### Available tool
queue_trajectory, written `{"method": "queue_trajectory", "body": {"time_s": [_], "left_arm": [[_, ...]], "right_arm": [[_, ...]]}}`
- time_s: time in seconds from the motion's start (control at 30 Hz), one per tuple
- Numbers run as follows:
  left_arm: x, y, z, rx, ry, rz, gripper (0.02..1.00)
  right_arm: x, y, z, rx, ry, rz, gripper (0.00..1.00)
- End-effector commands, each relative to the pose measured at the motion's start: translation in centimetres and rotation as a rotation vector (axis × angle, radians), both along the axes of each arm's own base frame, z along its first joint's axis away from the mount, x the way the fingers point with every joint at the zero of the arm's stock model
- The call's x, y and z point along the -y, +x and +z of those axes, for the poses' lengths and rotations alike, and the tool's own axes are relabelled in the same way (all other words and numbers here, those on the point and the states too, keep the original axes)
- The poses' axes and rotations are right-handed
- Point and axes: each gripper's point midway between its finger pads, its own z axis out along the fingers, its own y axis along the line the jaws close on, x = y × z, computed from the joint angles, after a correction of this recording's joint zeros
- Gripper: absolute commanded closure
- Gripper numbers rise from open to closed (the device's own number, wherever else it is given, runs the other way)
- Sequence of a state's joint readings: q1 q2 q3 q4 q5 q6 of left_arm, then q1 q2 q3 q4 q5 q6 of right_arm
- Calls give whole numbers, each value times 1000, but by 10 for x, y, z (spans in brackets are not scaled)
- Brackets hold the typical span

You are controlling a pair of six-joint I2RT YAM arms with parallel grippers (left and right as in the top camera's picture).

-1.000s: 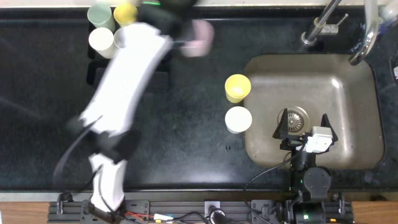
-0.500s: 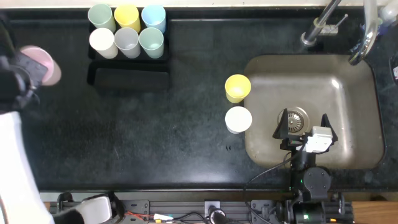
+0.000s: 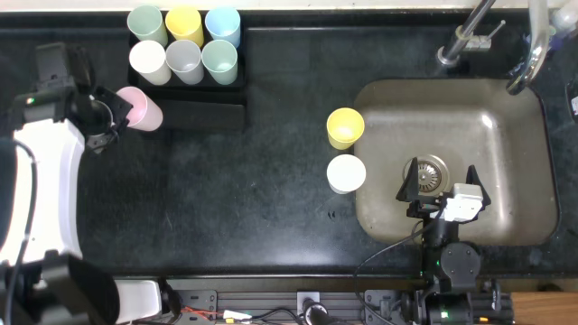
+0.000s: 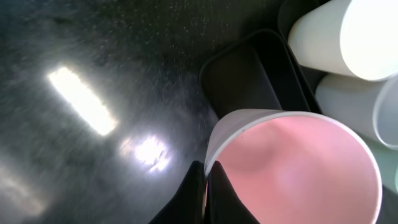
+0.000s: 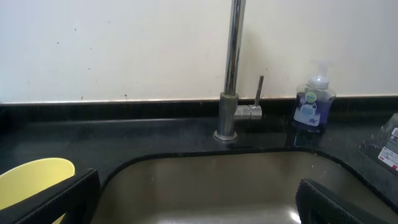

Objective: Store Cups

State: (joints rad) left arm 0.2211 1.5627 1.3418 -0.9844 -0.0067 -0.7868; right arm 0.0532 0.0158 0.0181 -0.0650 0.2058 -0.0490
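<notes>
One pink cup, rim pinched in your left gripper, swings back right to the rack's empty near row, ready for placing; right gripper sits spread over the sink

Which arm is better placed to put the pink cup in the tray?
Left: the left gripper holds the pink cup beside the empty row of the tray; the right gripper sits open over the sink.

Rack rear slots full w/ six cups; front row free. Pink cup in left end effector crowds its left end. Bench mid open; yellow cup, white cup block sink edge.
</notes>
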Motion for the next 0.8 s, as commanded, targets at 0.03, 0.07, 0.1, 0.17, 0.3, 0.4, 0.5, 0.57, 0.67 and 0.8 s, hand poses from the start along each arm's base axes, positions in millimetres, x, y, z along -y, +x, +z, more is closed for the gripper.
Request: {"method": "queue_trajectory", "body": {"time_s": [0.03,0.07,0.1,0.17,0.3,0.4,0.5,0.57,0.67,0.8], "left_arm": [[-3,8,-10,-18,10,32,982],[-5,10,-11,-16,17,35,982],[-7,13,-12,-10,23,37,982],[-8,19,-12,6,27,36,982],[-10,30,-4,43,27,54,982],[-11,34,5,64,31,54,982],[-14,39,8,80,44,59,982],[-14,41,6,81,45,60,982],[-16,45,-2,73,43,63,982],[-18,58,-9,66,40,64,982]], "right_arm": [[-1,0,-3,1,0,4,5],[-1,0,-3,1,0,4,3],[-1,0,-3,1,0,4,3],[-1,0,-3,1,0,4,5],[-1,0,-3,1,0,4,3],[-1,0,-3,1,0,4,7],[-1,0,-3,1,0,4,3],[-1,0,-3,1,0,4,3],[-1,0,-3,1,0,4,3],[-1,0,-3,1,0,4,5]]}}
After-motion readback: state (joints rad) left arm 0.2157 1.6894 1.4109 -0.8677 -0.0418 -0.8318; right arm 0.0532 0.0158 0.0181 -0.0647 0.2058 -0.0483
